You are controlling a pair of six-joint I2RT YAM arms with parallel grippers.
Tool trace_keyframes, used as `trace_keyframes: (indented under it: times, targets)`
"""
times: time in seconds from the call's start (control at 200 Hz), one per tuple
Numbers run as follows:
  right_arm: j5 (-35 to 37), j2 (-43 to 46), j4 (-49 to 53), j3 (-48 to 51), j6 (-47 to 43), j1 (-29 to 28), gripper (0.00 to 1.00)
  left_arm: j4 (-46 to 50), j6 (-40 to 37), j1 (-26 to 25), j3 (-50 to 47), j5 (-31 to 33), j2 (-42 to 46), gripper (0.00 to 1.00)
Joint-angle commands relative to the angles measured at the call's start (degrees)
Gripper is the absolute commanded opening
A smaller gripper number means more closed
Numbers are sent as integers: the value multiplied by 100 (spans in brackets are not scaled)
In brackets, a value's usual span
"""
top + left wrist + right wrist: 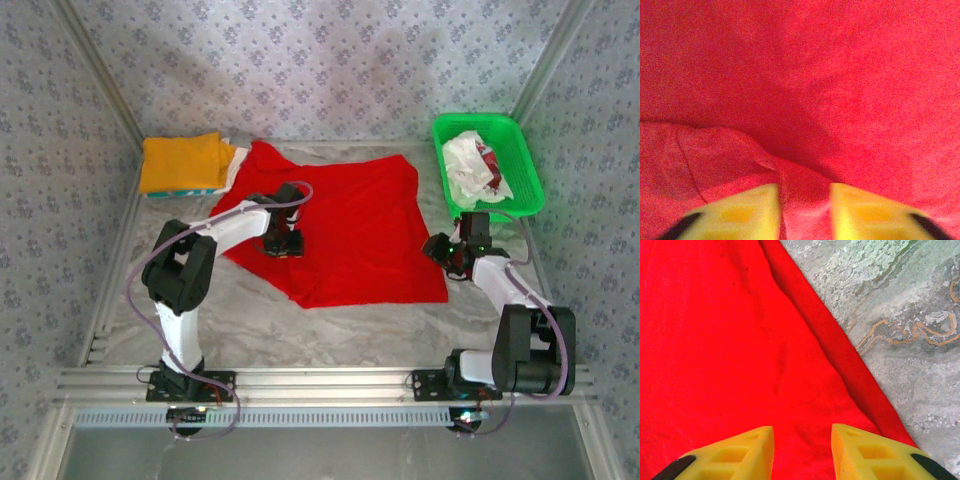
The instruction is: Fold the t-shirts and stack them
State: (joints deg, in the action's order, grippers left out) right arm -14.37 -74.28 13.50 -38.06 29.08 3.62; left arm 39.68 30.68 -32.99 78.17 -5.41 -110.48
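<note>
The left gripper [805,195], fingers spread, sits over the red t-shirt [840,75] — a cloth ridge seems to rise between them. The right gripper [802,435], likewise spread, hangs over the shirt's edge beside bare table [920,340]. From above, the shirt lies mid-table, an orange-yellow t-shirt [180,162] folded far left.

A green plastic mesh basket [522,160] sits in the far right corner of the counter [350,330], close against the walls. The counter is pale grey and marbled, and up close thin orange veins curl through it [920,340]. Grey wallpaper [320,60] with a small repeated motif, perhaps flowers, closes in three sides. Aluminium rails [330,385] run along the near edge.
</note>
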Motion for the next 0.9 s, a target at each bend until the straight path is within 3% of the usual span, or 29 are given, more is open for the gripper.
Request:
trace_keyframes:
  times: [0.0, 0.075, 0.24, 0.425, 0.72, 0.894]
  targets:
    - [13, 76, 125, -61, -3, -20, 38, -43, 0, -1, -65, -52, 82, 16]
    - [21, 106, 158, -69, 1, -21, 38, 4, 13, 2, -34, 40, 186, 0]
    - [112, 236, 347, -85, -35, -12, 38, 323, 103, -1, -141, 277, 791, 0]
    - [266, 490, 838, -71, -1, 123, 39, 790, 400, 103, -797, 560, 2159, 0]
    - [11, 712, 1498, 343, 447, 443, 40, 1797, 1253, 488, -2477, 688, 4647, 0]
    - [-67, 911, 1848, 624, 600, 657, 43, 1803, 2110, 492, -3792, 207, 6176, 0]
